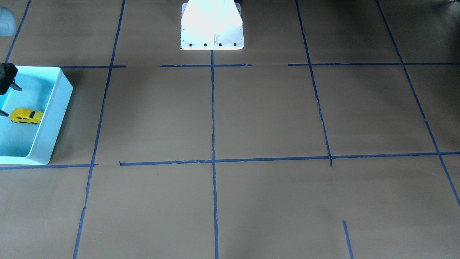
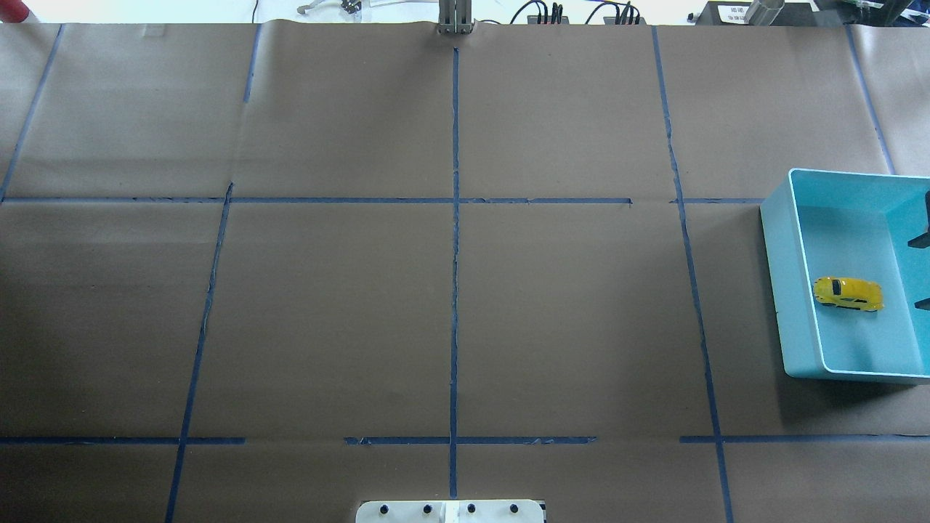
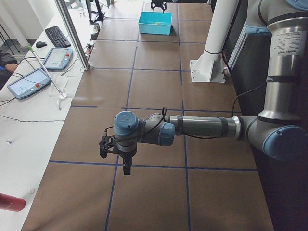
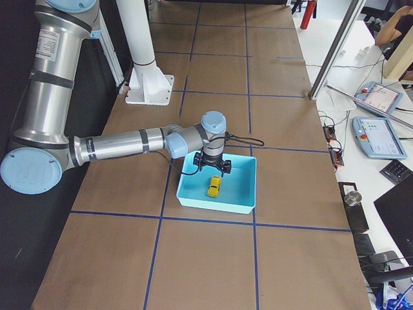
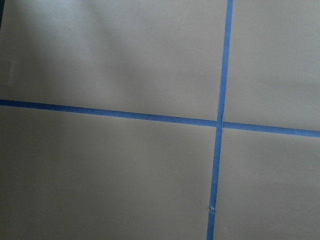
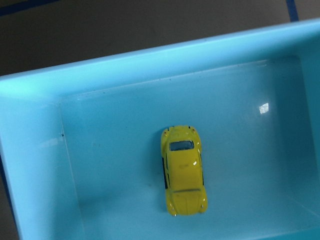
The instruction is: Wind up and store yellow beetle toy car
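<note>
Yellow beetle toy car (image 6: 183, 170): sits on its wheels, roof up, on the floor of the light blue bin (image 2: 792, 290), roughly in the middle of it.
Right gripper (image 2: 923, 272): hangs over the inside of the bin, higher than the car and clear of it. Its 2 dark fingers (image 1: 16, 87) stand well apart with nothing between them.
Left gripper (image 3: 115, 159): far from the bin, at the opposite end of the table, pointing down above the brown paper (image 5: 100, 60). It shows only in the side view, so I cannot tell whether its fingers are apart or together.
Left wrist view: only brown paper and 2 crossing lines of blue tape (image 5: 219, 123).
Robot base (image 1: 212, 28): white, well apart from the bin, at the middle of the table's robot side.
</note>
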### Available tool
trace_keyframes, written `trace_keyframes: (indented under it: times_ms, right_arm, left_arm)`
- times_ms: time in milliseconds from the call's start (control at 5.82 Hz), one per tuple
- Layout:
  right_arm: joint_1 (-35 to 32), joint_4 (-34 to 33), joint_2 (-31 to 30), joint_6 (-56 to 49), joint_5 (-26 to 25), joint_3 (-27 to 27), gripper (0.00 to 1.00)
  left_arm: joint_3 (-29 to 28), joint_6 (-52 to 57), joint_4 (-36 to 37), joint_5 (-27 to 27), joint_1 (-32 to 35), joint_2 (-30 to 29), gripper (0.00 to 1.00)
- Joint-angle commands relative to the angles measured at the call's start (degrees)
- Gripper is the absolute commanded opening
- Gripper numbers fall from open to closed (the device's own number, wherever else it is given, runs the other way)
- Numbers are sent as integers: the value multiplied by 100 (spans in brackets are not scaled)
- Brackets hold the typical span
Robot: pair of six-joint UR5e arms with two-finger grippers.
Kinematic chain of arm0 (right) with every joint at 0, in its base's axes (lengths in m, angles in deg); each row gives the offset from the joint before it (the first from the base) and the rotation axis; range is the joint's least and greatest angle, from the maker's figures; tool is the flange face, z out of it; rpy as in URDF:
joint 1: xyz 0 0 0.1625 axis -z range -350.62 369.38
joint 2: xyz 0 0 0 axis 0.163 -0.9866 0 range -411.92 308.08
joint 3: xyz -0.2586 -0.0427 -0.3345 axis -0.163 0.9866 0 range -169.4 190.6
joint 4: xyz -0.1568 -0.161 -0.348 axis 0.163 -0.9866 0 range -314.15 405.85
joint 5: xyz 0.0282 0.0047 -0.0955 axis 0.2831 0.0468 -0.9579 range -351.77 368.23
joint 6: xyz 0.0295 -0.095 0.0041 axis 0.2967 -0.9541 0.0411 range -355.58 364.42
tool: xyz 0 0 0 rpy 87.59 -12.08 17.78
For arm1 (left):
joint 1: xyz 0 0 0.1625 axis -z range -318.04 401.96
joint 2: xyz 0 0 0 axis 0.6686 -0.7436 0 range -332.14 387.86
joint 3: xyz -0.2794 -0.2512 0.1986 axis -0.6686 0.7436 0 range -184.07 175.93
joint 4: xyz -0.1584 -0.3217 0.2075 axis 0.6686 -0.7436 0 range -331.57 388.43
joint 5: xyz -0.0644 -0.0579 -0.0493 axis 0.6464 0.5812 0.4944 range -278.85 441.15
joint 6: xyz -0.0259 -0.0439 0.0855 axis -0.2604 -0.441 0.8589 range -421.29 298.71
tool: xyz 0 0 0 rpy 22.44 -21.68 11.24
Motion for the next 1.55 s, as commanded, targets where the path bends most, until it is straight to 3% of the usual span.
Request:
trace_keyframes:
  times_ms: [0, 172, 516, 688, 859, 1375]
  right_arm:
    - [-844, -1443, 129, 44, 195, -57, 100]
    - [-1161, -1765, 157, 166, 186, 30, 100]
    - [-1917, -2303, 261, 1534, 256, 22, 100]
    - [-2425, -2365, 289, 2087, 753, 100, 100]
    - [-2665, -2366, 289, 3467, 914, 75, 100]
    - [-2728, -2314, 288, 5231, 233, 31, 100]
  left_arm:
    - [2, 0, 0, 0, 0, -9, 100]
    - [2, 0, 0, 0, -9, -9, 100]
    - [2, 0, 0, 0, -26, -9, 100]
    - [11, 0, 9, 0, -26, -9, 100]
    - [2, 0, 0, 0, -35, -9, 100]
    - [2, 0, 0, 0, -35, -9, 100]
